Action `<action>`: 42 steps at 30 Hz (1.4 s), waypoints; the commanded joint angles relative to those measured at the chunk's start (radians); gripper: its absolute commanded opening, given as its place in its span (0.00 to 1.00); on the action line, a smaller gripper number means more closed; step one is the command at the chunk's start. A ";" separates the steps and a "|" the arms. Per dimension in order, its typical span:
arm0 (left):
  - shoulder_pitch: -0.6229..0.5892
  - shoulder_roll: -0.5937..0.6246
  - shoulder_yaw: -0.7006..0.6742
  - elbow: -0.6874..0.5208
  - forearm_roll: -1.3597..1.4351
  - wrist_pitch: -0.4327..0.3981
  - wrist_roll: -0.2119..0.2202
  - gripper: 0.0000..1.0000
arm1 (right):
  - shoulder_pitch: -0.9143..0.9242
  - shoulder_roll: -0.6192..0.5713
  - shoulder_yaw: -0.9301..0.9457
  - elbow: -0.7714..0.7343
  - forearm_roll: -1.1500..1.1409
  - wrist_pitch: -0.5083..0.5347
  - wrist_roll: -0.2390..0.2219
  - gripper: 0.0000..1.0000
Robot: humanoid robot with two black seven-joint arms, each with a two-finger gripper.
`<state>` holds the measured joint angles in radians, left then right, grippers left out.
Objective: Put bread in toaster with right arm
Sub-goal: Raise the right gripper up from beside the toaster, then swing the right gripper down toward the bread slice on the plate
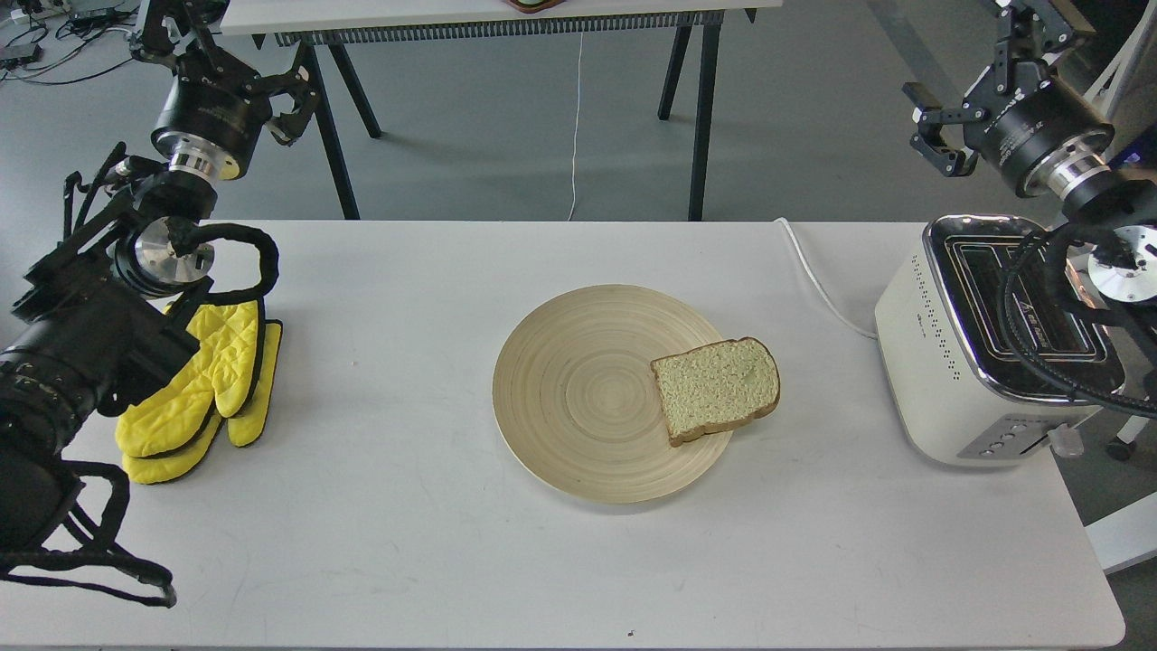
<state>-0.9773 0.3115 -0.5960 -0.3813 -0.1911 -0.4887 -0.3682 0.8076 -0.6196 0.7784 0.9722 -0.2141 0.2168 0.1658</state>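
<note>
- Head view: bread (715, 389) lies flat on the right rim of a round wooden plate (578, 398) mid-tabletop, crust overhanging; nothing else on the plate.
- Judged light, soft, easily crushed; best pinched gently across the overhanging crust edge.
- Toaster (940, 362) at right, both slots appear empty.
- Right gripper (945, 127) raised beyond it, jaws spread, holding nothing.
- Left gripper (271, 95): jaws spread, holding nothing.

Bread (716, 389) lies flat w/ crust rim overhanging the plate's (578, 398) right edge, well apart from the cream toaster (940, 362) at table's right end, slots up; my right arm (1076, 181) above it, claw (972, 86) holding nothing.
</note>
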 commanded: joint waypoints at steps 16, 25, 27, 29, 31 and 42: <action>0.000 0.000 0.001 0.001 0.001 0.000 0.000 1.00 | -0.180 -0.005 -0.008 0.309 -0.520 -0.223 0.007 0.99; 0.000 0.000 0.001 0.001 0.001 0.000 0.000 1.00 | -0.286 -0.002 -0.024 0.419 -0.904 -0.355 0.004 0.99; 0.000 0.000 -0.001 0.001 0.001 0.000 0.000 1.00 | -0.304 0.006 -0.047 0.428 -0.970 -0.376 0.004 0.99; 0.000 0.000 0.001 0.001 0.001 0.000 0.000 1.00 | -0.315 0.006 -0.080 0.438 -1.010 -0.415 0.001 0.99; 0.000 0.000 0.001 0.001 0.001 0.000 -0.001 1.00 | -0.323 0.004 -0.131 0.439 -1.027 -0.465 0.001 0.99; 0.000 0.000 0.001 0.001 0.001 0.000 0.000 1.00 | -0.381 0.014 -0.309 0.398 -1.016 -0.625 -0.002 0.94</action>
<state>-0.9771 0.3114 -0.5953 -0.3805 -0.1902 -0.4887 -0.3684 0.4544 -0.6076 0.4761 1.3939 -1.2374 -0.3869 0.1655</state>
